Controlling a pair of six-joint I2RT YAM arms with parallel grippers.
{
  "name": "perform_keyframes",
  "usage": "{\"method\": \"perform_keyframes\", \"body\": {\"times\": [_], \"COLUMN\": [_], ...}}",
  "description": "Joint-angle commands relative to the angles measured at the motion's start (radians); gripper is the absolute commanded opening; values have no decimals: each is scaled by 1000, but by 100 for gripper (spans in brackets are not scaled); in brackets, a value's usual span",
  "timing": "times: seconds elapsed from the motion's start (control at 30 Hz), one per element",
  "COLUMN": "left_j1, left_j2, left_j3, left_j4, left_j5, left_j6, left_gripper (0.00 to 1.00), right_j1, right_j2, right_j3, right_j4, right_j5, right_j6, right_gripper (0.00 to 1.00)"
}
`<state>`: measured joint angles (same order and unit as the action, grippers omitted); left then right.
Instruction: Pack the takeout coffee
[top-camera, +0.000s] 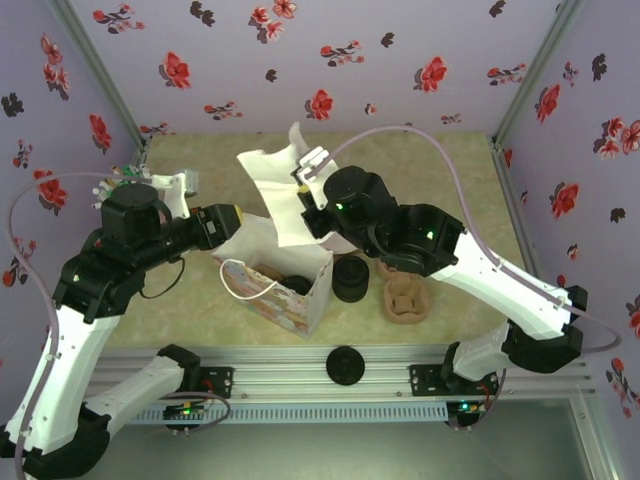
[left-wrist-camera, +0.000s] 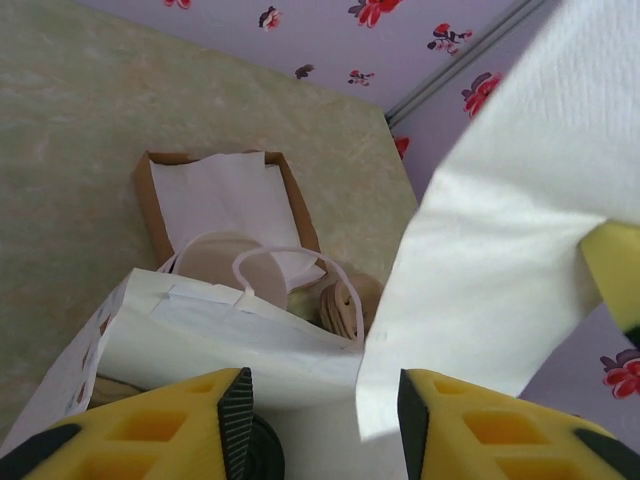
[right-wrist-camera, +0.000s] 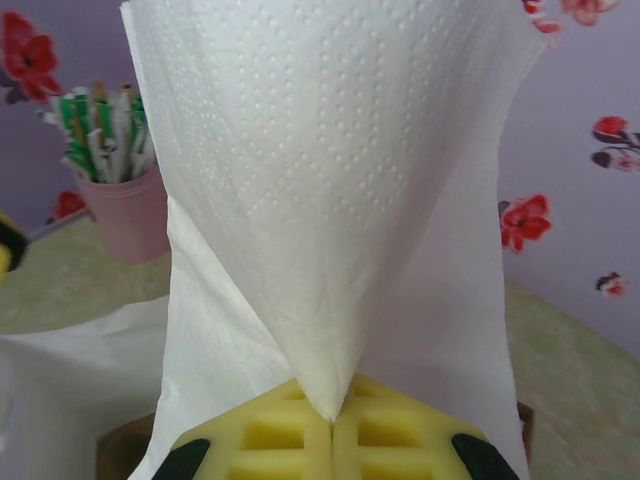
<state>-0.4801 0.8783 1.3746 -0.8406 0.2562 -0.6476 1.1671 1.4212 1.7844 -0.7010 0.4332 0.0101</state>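
- The left arm rises from its base at the lower left of the top view. It bends at an elbow by the left edge, and its forearm runs rightward across the worktop (top-camera: 455, 175).
- A pink cup (right-wrist-camera: 118, 215) of stirrers stands at the upper left, behind that arm.
- The left gripper (top-camera: 228, 218) (left-wrist-camera: 325, 400) points right at the left rim of the bag (top-camera: 262, 248). Its fingers are spread, with the bag's white paper beyond them, and no pinch on the paper is visible.
- The bag stands open at left of centre, its handle loop at the near-left side.
- The coffee (top-camera: 295, 284) appears to be the dark, round, lidded shape inside the bag, low on its right side.
- The napkin (top-camera: 283, 200) (right-wrist-camera: 330, 200) hangs over the bag's far edge, in the upper centre.
- The right gripper (top-camera: 310, 172) (right-wrist-camera: 331, 425) has its fingers pressed together, pinching the napkin.
- A black cylinder (top-camera: 350, 280) stands just right of the bag, and a brown carrier (top-camera: 405, 298) lies beside that.
- The right arm comes from the lower right and stretches up-left across the worktop. Its wrist is at centre and its gripper is aimed toward the upper left.
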Motion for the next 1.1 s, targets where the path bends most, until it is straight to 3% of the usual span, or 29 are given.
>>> {"method": "perform_keyframes", "body": {"times": [0.0,0.5,0.9,1.07], "left_j1": [-7,-6,-7,-7], "left_j2": [-8,-51,-64,-62], "left_j3": [-5,-115,-178,-183], "left_j4": [33,36,32,32], "left_j5": [12,0,-21,-21], "left_j6": [-8,-41,-51,-51], "left_gripper": [44,42,42,43], "right_j1": [14,13,-63,-115], "right_j2": [4,22,-25,-68], "right_j3": [28,-73,-286,-342], "right_j4": [3,136,312,304], "right_j5": [-145,-440,-547,-516], "right_j6": [41,215,392,450], "right_gripper": [0,0,0,0]}}
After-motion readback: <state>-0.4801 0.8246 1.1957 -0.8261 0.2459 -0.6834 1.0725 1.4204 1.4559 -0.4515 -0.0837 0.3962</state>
